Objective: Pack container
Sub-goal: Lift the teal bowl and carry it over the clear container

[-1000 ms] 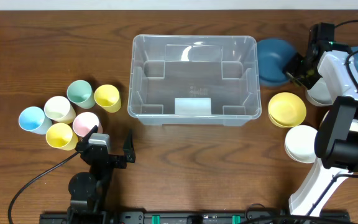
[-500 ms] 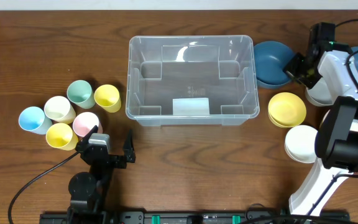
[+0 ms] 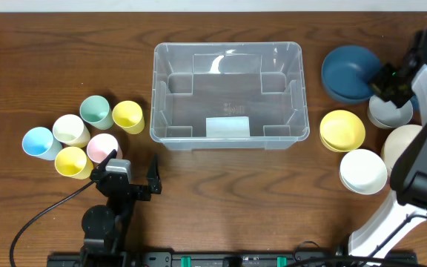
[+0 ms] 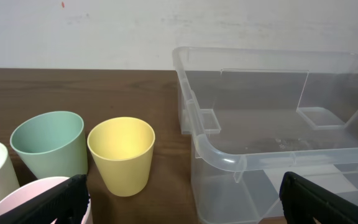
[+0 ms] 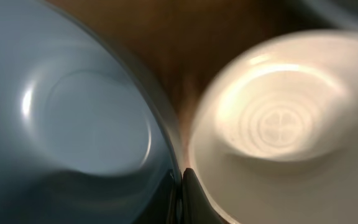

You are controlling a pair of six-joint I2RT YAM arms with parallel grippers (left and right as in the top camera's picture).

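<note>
Mia: Where is the container (image 3: pixel 227 93)?

Ben: In the middle of the table (image 3: pixel 273 200). It sits flat on its bottom with the open side up. The cups (image 3: pixel 87 137) are on its left and the blue bowl (image 3: pixel 349 70) is on its right. Nothing is in it.

Mia: Which way does it go?

Ben: From above, its long side runs left to right. The pale label (image 3: pixel 228 127) is on the bottom, near the long wall that faces the robot.

Mia: What is the right end effector (image 3: pixel 382 76) doing?

Ben: Its fingers are pressed together. It looks like they pinch the edge of the blue bowl, off to the right of the container.

Mia: What could go wrong?

Ben: I think the pinch is small, and the bowl is big and round. It could tip, or slip out and fall. A pale bowl (image 5: pixel 272 124) sits just beside it, so that one could get bumped. And if the blue bowl is carried too low, it could hit the container's right wall and push the container away.

Mia: And the left end effector (image 3: pixel 132 165)?

Ben: Spread wide and holding nothing. It is near the cups, with the container in front of it.
</note>
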